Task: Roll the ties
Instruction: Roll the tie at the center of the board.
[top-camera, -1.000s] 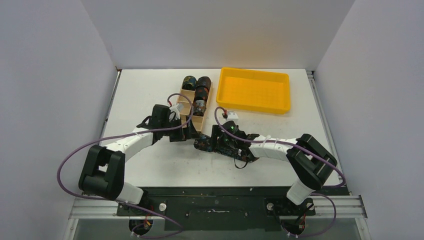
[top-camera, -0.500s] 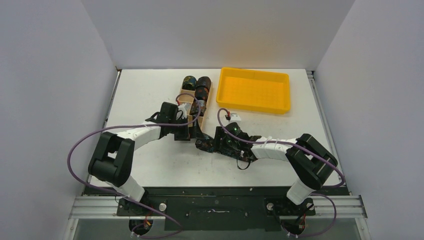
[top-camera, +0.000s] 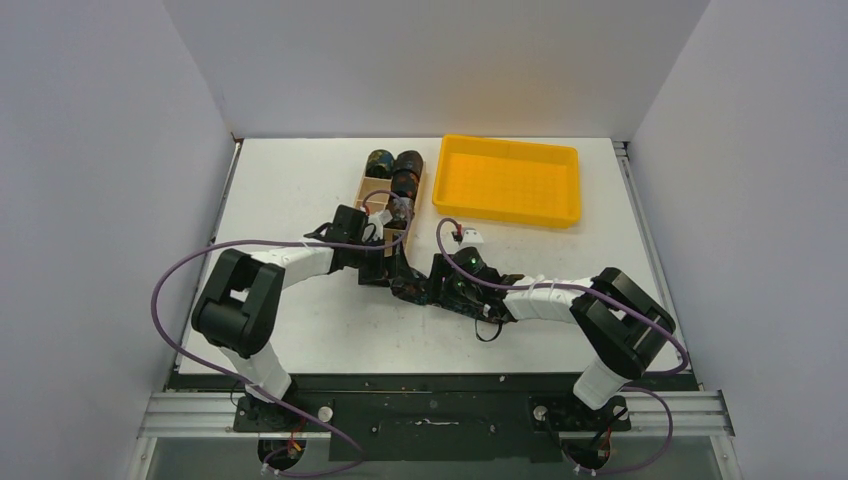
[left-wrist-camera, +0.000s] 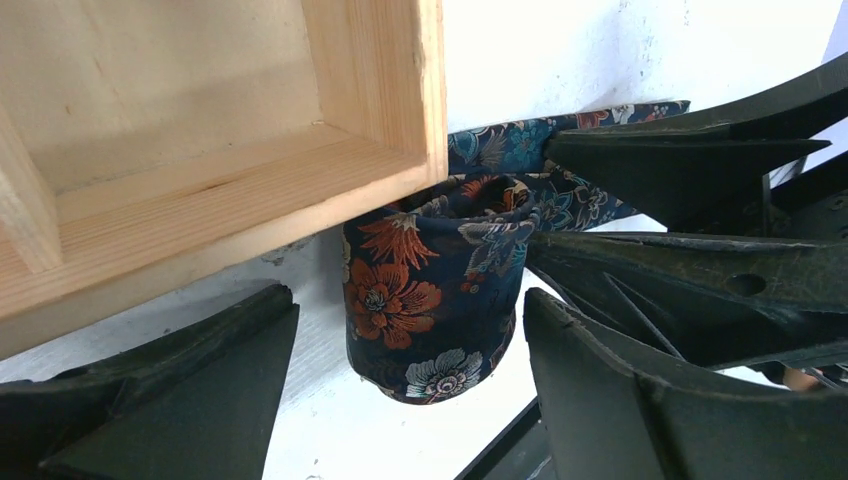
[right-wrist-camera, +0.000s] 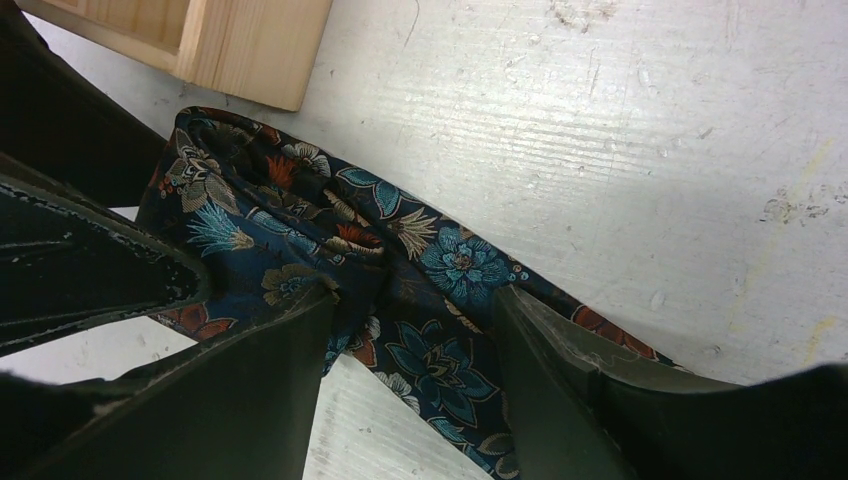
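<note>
Wooden box (top-camera: 372, 192), with four rolled ties (top-camera: 405, 172) in it, and yellow tray (top-camera: 508, 180) to its right, on the white tabletop (top-camera: 290, 190). The partly rolled tie (left-wrist-camera: 425, 300) stands against the box's near corner. Left claw (left-wrist-camera: 410, 300) gapes wide around the roll. Right claw (right-wrist-camera: 410, 300) is half-open astride the flat tail, tips on the cloth.

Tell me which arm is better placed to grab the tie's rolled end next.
Left, likely. The left fingers flank the roll, open, right beside the wooden box. The right fingers only straddle the flat tail.
</note>
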